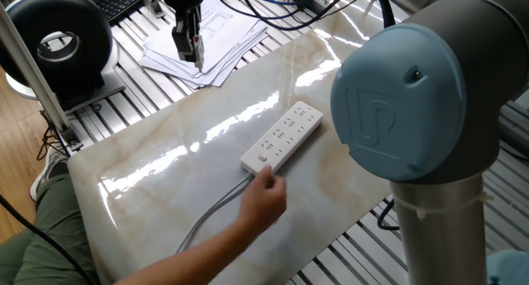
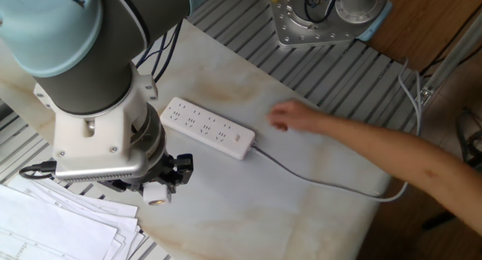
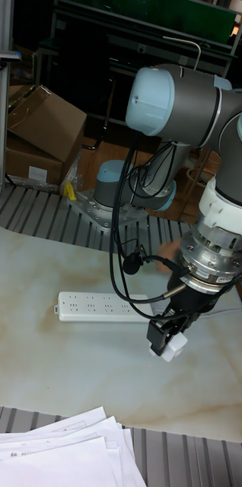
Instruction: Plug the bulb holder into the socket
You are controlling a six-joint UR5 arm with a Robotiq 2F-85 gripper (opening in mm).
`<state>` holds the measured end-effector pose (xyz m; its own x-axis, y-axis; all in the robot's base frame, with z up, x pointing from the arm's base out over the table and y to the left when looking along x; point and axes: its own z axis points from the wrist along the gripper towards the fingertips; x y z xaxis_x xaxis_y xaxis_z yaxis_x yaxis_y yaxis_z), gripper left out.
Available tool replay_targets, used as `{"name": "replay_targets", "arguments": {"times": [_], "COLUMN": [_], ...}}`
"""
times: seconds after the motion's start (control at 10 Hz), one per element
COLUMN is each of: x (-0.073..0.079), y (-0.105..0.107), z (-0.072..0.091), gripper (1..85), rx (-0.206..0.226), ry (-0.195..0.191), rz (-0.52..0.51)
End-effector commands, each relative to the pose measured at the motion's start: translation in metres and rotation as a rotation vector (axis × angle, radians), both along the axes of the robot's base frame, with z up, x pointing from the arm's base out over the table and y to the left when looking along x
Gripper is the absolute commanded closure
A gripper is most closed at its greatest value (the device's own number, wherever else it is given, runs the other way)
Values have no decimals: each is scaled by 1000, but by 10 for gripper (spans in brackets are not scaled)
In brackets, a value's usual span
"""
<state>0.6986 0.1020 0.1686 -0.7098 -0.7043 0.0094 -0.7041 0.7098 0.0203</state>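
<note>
The socket [image 1: 283, 136] [image 2: 208, 128] [image 3: 106, 307] is a long white power strip lying flat on the marble table top, with its grey cable [image 1: 211, 215] [image 2: 324, 181] trailing off toward the table edge. My gripper [image 1: 188, 47] [image 2: 162, 186] [image 3: 170, 335] hangs above the table near the paper stack, well apart from the strip. It is shut on the bulb holder [image 2: 156, 194] [image 3: 169, 346], a small white block with a round end pointing down. A person's hand [image 1: 266, 198] [image 2: 290, 117] hovers beside the switch end of the strip.
Loose papers [image 1: 202, 37] [image 2: 53, 222] [image 3: 52, 449] lie at the table edge under my gripper. A black round device [image 1: 58, 41] stands off the table. The robot base plate [image 2: 316, 19] sits on the slatted frame, and the person's forearm [image 2: 392, 158] reaches across the marble.
</note>
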Motion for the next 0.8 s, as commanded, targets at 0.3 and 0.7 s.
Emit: {"name": "replay_targets", "arguments": {"times": [0.3, 0.7], "x": [-1, -2], "y": [-3, -8], "z": [1, -1], "gripper": [843, 843], "rx": [-26, -54], "ry": [15, 18], "rz": [70, 89]}}
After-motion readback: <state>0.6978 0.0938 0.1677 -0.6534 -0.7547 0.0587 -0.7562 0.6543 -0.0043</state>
